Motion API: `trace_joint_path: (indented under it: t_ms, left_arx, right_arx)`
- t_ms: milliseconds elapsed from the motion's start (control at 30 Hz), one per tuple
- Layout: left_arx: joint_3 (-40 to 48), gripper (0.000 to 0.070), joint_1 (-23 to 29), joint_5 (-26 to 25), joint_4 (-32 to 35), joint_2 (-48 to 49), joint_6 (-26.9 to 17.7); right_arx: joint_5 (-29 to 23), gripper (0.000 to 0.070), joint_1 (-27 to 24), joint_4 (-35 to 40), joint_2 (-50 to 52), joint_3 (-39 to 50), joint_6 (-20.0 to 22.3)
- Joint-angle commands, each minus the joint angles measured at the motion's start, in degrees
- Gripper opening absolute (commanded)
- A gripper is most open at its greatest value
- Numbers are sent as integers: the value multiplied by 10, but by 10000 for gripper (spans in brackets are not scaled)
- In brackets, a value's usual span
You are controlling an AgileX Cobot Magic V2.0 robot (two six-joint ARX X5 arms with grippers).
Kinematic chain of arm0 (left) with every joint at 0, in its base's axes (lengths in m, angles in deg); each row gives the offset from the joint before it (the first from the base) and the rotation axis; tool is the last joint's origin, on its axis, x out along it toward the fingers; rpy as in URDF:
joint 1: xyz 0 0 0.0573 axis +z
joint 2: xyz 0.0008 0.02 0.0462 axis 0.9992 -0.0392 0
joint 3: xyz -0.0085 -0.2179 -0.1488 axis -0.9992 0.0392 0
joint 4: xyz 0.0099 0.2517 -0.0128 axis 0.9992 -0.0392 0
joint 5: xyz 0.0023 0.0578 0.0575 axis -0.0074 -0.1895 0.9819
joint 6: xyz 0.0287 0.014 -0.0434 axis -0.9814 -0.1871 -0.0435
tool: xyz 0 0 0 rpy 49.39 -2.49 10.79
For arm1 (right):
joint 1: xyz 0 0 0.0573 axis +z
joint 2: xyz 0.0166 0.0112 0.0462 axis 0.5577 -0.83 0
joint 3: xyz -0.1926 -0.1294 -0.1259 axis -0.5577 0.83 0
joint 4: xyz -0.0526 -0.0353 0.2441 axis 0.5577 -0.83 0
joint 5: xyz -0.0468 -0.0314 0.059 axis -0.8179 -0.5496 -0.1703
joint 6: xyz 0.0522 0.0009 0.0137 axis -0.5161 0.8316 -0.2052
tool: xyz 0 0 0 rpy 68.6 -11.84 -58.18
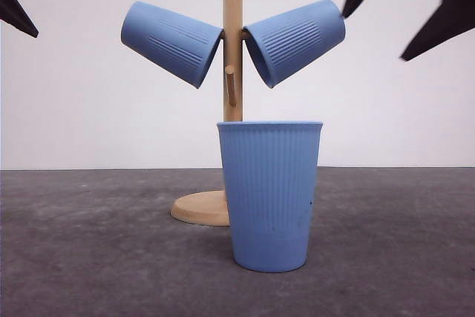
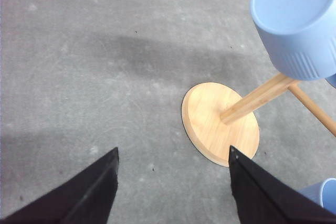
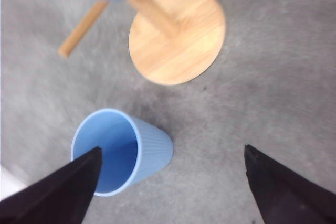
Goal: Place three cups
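Front view, right fingers (image 1: 415,5) raised, spread, beside hung cup (image 1: 295,41)

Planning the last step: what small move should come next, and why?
Probably lower the right hand over the upright cup and grasp its rim. Two cups already hang on the wooden rack; this one stands on the table, and that hand hovers open above it.
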Motion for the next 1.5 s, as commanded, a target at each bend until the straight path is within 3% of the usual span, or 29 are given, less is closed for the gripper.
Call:
trace_joint_path:
  t_ms: [0,333,567,700,900,1000,1133,1233,1467]
  left_arx:
    - [-6,381,0,-2,6,-1,-1]
    - [-6,381,0,-2,6,-1,-1]
    - [-6,381,0,-2,6,-1,-1]
    - [-6,382,-1,-2,5,-1,-1]
    - [-6,394,-1,-49,-9,-1,1]
    - [-6,413,-4,-105,-22,-1,1]
    - [-6,532,-21,-209,-27,-1,1]
    - [-6,534,-44,-278,-26,-1,0]
    - [-6,534,-118,-329,-27,-8,0]
  right_arx:
    - [-15,518,22,12,-12,4,-16]
    - [-30,480,89,149,-25,115,-102]
    - [-29,463,113,166,-74,126,-105]
    - [-29,341,134,169,-113,126,-105]
    - [-20,22,139,168,-117,125,-105]
    - [-16,0,133,163,-95,125,-105]
    - [49,0,118,159,-66,123,-105]
    - [118,0,106,160,-59,122,-105]
    - [258,0,100,169,-59,122,-102]
